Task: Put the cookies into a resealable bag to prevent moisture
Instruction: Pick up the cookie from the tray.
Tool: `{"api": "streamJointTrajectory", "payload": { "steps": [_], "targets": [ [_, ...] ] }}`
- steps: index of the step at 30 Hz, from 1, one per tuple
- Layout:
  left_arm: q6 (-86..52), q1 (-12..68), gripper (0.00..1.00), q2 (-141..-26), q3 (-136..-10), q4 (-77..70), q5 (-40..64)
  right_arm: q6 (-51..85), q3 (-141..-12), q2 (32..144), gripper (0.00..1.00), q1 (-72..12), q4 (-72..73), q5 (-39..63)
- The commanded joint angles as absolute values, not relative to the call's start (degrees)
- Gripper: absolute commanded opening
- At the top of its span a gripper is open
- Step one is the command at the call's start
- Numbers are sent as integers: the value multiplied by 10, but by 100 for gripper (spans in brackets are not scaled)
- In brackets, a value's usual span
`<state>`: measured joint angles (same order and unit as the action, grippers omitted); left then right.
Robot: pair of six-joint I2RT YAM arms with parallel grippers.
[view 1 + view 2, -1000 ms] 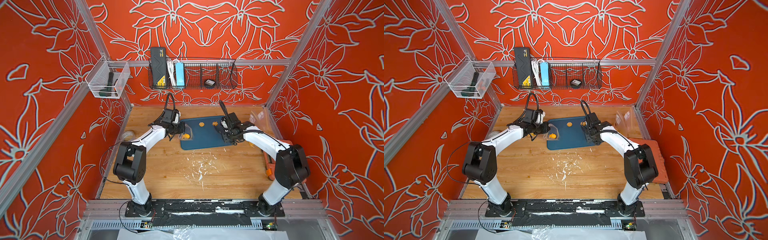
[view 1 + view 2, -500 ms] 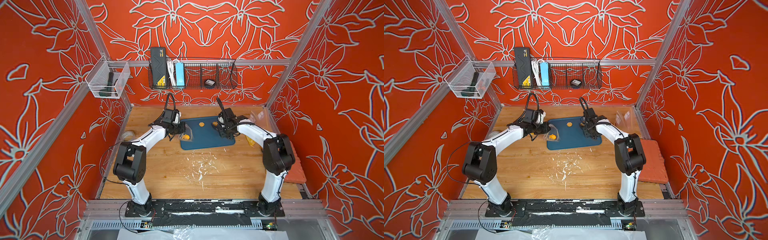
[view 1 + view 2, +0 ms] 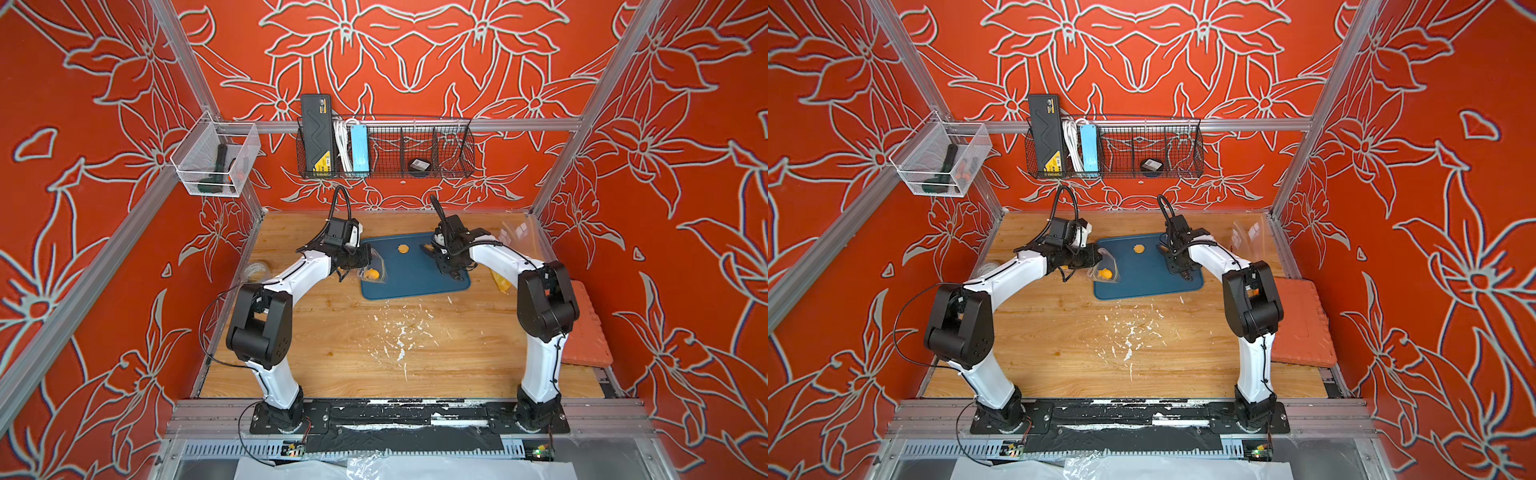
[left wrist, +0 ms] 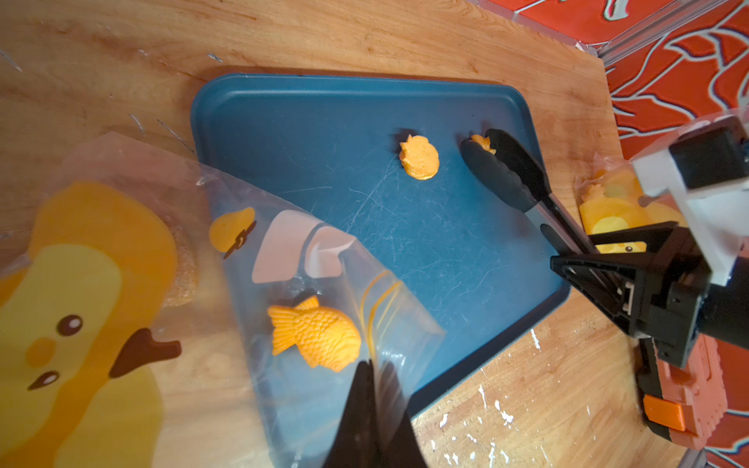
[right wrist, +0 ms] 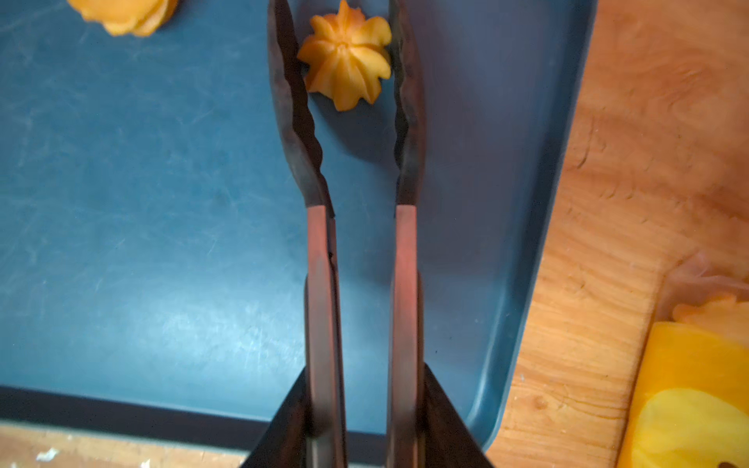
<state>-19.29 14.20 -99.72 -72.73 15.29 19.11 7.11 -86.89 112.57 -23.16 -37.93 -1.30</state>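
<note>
Left wrist view: the left gripper [image 4: 367, 405] is clenched on the rim of a clear resealable bag [image 4: 283, 251], its dark fingers pinching the film together. The bag, printed with a yellow duck, lies partly on the wooden table [image 4: 121, 60] and partly over a corner of the blue tray [image 4: 324, 121]. A fish cookie [image 4: 314, 338] sits inside the bag, just beyond the fingers. A rounded cookie [image 4: 419, 158] lies bare on the tray. Near it, black-tipped tongs [image 4: 506, 170] reach in from the right gripper [image 4: 595, 259], which grasps their handles. A flower cookie [image 4: 482, 144] shows between the tips. Beside the tray's right edge lies a second bag [image 4: 612, 210] with yellow print

Right wrist view: the right gripper's fingers press on the two tong handles, which stand slightly apart. The tips flank the flower cookie [image 5: 346, 56], each right at its petals, and the cookie rests on the tray near its rim. Whether it is squeezed I cannot tell. The rounded cookie [image 5: 121, 16] lies apart from the tongs

In both top views, the bag with its orange cookie [image 3: 372, 274] drapes over the tray's front corner on the robot's left, and the rounded cookie [image 3: 1138, 248] lies near the back edge, between the two grippers
</note>
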Motion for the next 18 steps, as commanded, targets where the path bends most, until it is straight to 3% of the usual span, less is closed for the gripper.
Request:
{"api": "streamJointTrajectory", "payload": {
  "steps": [1, 9, 18],
  "targets": [
    [-184, 138, 0, -995, -724, 142, 212, 86, -829, 1063, 36, -230, -373, -22],
    [-184, 140, 0, -993, -717, 139, 227, 115, -696, 916, 33, -255, -325, 7],
    [-181, 146, 0, -1000, -720, 145, 227, 130, -643, 859, 31, -294, -289, 87]
  ]
}}
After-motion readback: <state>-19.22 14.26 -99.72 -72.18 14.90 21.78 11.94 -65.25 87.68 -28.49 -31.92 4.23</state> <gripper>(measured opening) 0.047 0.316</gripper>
